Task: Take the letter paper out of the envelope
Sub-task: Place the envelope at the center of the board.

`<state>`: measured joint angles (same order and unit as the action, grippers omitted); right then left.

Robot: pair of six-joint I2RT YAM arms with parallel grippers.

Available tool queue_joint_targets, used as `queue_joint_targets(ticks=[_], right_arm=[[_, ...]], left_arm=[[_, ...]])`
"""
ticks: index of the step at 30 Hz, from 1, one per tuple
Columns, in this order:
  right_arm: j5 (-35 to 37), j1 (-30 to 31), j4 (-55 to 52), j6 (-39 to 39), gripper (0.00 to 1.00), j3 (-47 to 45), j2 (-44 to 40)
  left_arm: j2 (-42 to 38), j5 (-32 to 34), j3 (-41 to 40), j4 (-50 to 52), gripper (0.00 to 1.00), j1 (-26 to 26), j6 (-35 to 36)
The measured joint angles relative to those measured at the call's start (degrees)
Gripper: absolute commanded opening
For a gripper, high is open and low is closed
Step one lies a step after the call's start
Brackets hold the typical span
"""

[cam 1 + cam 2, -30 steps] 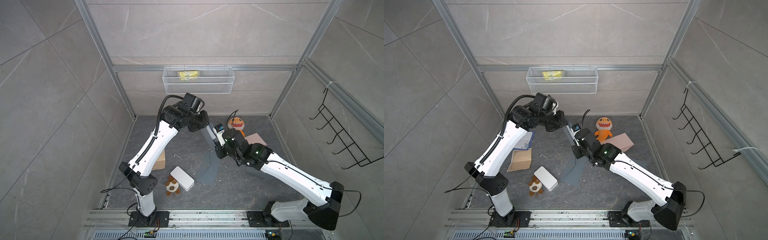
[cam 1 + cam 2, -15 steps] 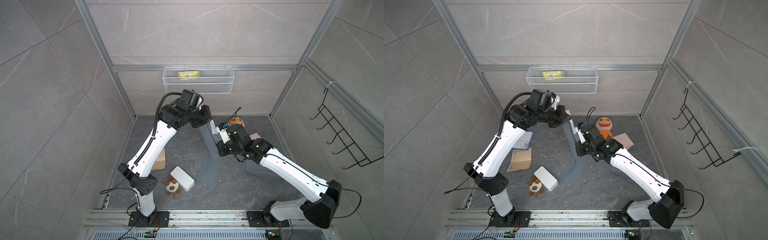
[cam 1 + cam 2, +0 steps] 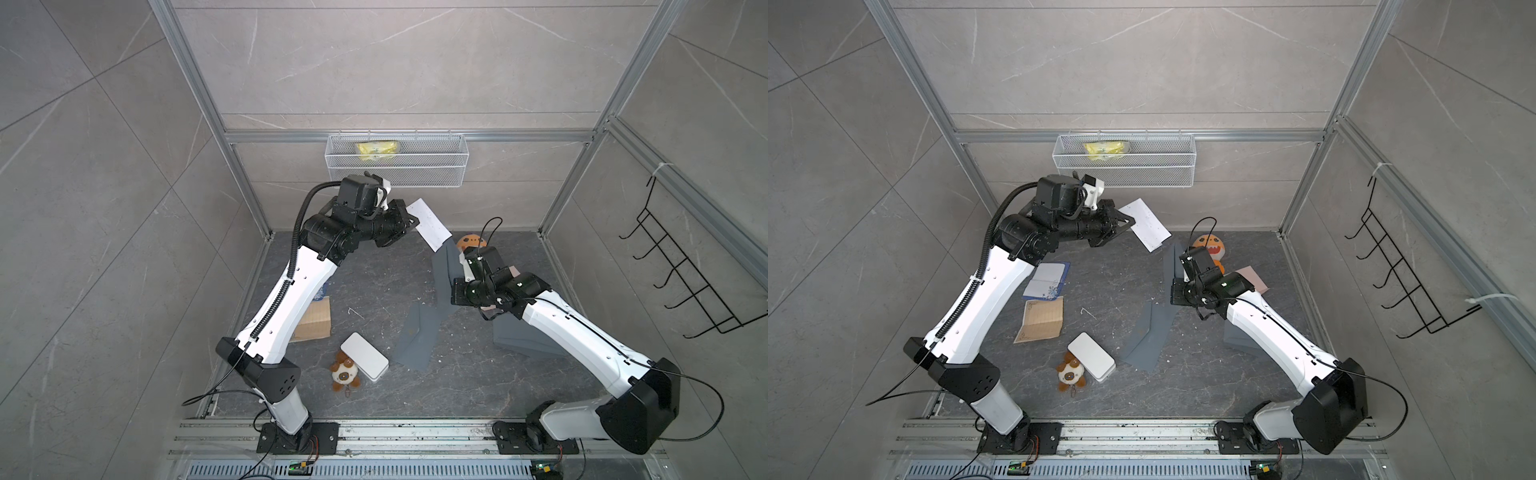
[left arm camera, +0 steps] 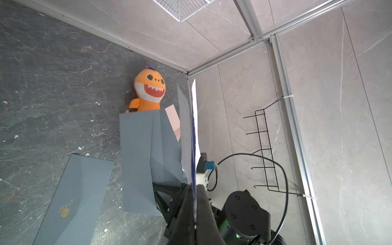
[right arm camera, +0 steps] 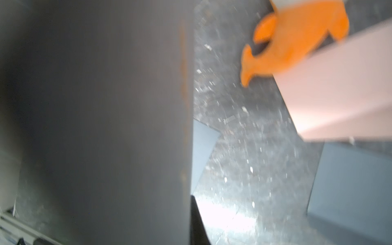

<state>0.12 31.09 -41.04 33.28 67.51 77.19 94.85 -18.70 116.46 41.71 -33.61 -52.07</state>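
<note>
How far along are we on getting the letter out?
Done: the white letter looks clear of the grey envelope, held above it. In hand: left jaws shut on the letter, right jaws on the envelope. Left: likely only setting both down.

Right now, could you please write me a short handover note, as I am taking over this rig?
Left tool: shut on the letter paper, raised near the wire basket.
Right tool: shut on the grey envelope, held upright.
Done: the paper looks pulled clear of the envelope, or nearly.
To do: check it is free; set both down.
</note>
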Motion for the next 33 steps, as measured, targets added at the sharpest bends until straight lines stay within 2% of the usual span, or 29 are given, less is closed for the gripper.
queue_joint_targets(ticks=[7,13,15,19,22,33], right_arm=[[-1.9,-0.5,-2.8,8.6,0.0,-14.6,-8.1],[-8.2,-3.9,1.0,12.0,0.0,-25.0,-8.0],[-10.4,-5.6,2.7,12.4,0.06,-27.1,-7.0],[-11.9,-7.7,3.7,13.0,0.31,-27.9,-5.2],[-11.5,-8.5,3.2,12.8,0.42,-27.9,-5.1],[-4.7,-8.9,-5.2,11.2,0.46,-23.3,-4.2]], left_arm=[[-3.9,-3.0,-16.4,-6.6,0.0,0.9,-1.3],[-3.9,-4.7,-22.7,-10.1,0.0,0.9,-2.2],[-3.9,-5.5,-22.8,-10.8,0.0,0.9,-2.2],[-4.0,-5.9,-22.8,-12.1,0.0,1.0,-2.2],[-4.0,-5.9,-22.9,-12.6,0.0,1.2,-2.2],[-4.2,-6.0,-24.1,-13.6,0.0,1.9,-2.2]])
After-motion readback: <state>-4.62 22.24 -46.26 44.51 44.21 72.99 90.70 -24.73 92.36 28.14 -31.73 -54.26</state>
